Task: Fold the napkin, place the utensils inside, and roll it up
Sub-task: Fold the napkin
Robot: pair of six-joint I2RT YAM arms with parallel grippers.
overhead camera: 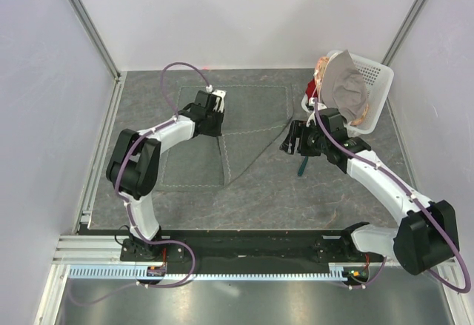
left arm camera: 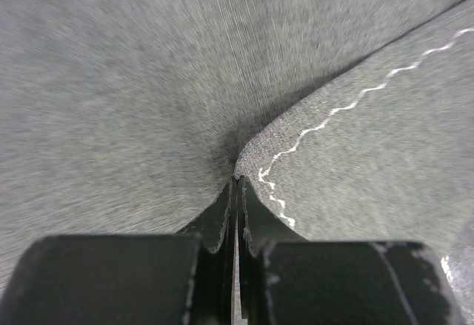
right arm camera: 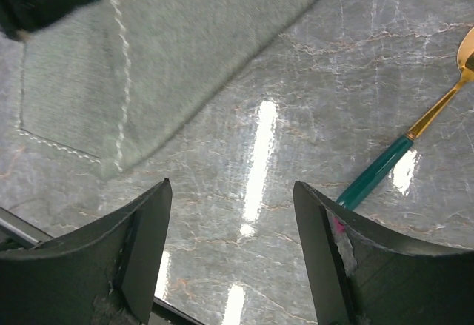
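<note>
Fold step in hand. Left gripper clamps the napkin edge, cloth half doubled on table. Right gripper wide, empty, above spoon. Next, likely: lay flap flat, hems matched.

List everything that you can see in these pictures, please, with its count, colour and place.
square dark grey-green cloth napkin: one, light stitched hem, middle of the table, partly folded
small spoon with gold bowl and teal handle: one, on the bare table to the right of the napkin
white plastic basket: one, far right corner
pale grey-beige cloth: one, in the basket
dark grey marbled table: one, under everything
left gripper: one, black, shut on the napkin's edge
right gripper: one, black, open above the bare table near the spoon
</note>
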